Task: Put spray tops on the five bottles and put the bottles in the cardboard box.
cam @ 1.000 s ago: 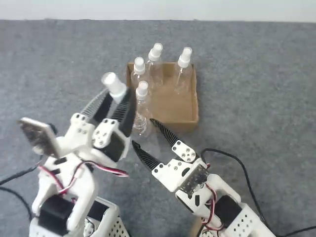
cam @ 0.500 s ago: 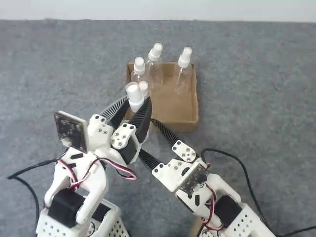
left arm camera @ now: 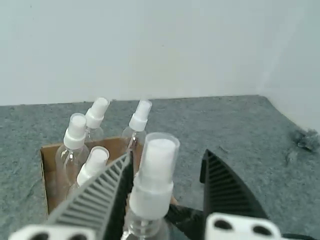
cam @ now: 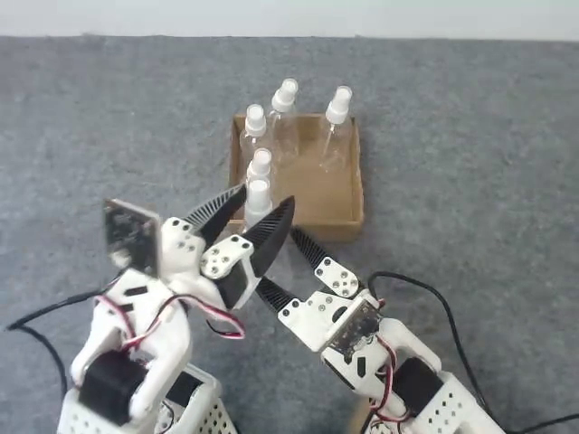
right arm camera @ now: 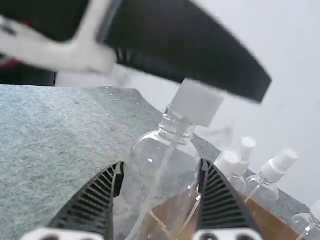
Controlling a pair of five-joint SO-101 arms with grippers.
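Note:
A clear bottle (right arm camera: 160,170) is held upright in the air near the front edge of the cardboard box (cam: 357,172), and my right gripper (right arm camera: 160,167) is shut on its body. A white spray top (cam: 258,194) sits on the bottle's neck. My left gripper (cam: 265,196) hovers around that top (left arm camera: 152,175), open, with one finger (left arm camera: 107,195) close beside it and the other finger (left arm camera: 222,185) clearly apart. Several capped bottles (cam: 285,108) stand inside the box (left arm camera: 47,165), toward its far and left sides.
Grey carpet covers the table, with free room on both sides of the box. A pale wall (cam: 289,16) runs along the far edge. The arm bases and cables (cam: 425,294) crowd the near edge.
My left gripper carried the spray top rightward and down onto the bottle held by my right gripper, then spread its fingers off it. The right arm stayed put.

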